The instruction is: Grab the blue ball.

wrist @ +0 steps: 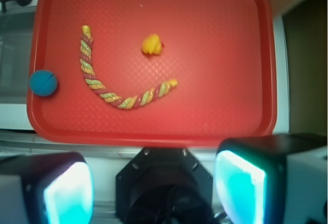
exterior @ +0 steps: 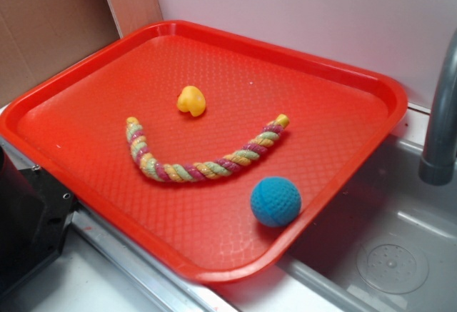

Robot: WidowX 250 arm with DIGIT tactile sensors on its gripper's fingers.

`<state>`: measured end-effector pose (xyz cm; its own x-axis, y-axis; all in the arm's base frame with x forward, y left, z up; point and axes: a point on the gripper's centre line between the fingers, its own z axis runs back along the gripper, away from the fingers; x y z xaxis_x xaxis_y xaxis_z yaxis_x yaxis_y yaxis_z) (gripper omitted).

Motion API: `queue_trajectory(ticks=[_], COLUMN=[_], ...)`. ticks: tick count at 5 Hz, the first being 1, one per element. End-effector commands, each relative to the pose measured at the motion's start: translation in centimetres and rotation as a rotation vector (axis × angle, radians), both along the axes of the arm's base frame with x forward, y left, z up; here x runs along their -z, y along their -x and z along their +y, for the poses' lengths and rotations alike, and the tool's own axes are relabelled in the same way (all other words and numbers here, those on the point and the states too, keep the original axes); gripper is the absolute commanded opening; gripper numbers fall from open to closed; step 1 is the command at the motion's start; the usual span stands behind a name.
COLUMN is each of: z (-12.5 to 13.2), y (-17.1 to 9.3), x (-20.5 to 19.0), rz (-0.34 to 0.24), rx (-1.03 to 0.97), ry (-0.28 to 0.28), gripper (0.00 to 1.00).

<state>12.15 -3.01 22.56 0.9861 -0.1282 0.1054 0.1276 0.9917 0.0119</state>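
Three things lie on your red plastic tray (wrist: pixel 256 55): one dimpled teal-blue ball (wrist: pixel 43 82), one yellow rubber duck (wrist: pixel 151 44), one twisted multicoloured rope (wrist: pixel 119 83). Your gripper (wrist: pixel 154 183) fingers (wrist: pixel 241 183) stand apart, empty; ball far ahead-left.

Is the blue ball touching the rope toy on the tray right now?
Apart. The exterior view shows bare red tray between the blue ball and the rope toy; the wrist view shows the same gap.

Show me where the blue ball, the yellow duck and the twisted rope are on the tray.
blue ball (exterior: pixel 275 201), exterior view, middle of its dimpled face.
yellow duck (exterior: pixel 191 101), exterior view, centre of its body.
twisted rope (wrist: pixel 121 101), wrist view, bottom of its curve.
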Motion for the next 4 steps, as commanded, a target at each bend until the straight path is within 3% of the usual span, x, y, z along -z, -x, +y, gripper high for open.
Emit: queue_trajectory(ticks=[1,2,3,4], z=[-2.7,-4.9,-6.6,-8.4], y=[-2.1,-3.3,-5.0,-5.5], x=[2.2,4.3,6.8,8.5], rz=[-0.105,-0.149,-0.173,-0.192], rx=[0.413,0.622,0.836,0.954], ry=[0.047,0.076,0.163,0.177], gripper=[1.0,1.0,1.0,1.0])
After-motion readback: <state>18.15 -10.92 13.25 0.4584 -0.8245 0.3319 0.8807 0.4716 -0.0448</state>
